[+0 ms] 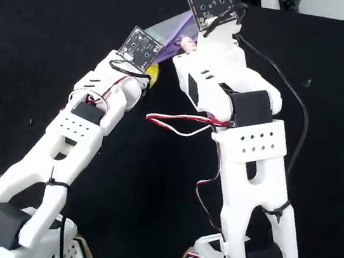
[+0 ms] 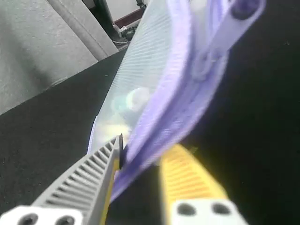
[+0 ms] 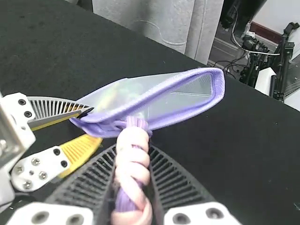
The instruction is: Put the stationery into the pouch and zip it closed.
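A translucent pouch (image 1: pixel 173 28) with purple trim hangs above the black table at the far middle, between both arms. My left gripper (image 2: pixel 145 150) is closing on one corner of the pouch (image 2: pixel 154 75), with a grey finger on one side and a yellow finger on the other. Faint pale shapes show through the pouch wall. My right gripper (image 3: pixel 133 145) is shut on the braided pink and purple zipper pull (image 3: pixel 133 168) at the pouch's (image 3: pixel 164 93) trimmed edge. The left gripper (image 3: pixel 91 124) is closing on the corner close beside it. From above, the two grippers (image 1: pixel 155 62) (image 1: pixel 187 44) nearly meet.
Black cloth (image 1: pixel 333 75) covers the table. Grey fabric (image 3: pixel 154 23) and dark equipment (image 3: pixel 262 47) stand beyond the far edge. Loose red and white wires (image 1: pixel 179 123) hang between the two arms, and a black cable (image 1: pixel 296 108) runs along the right arm.
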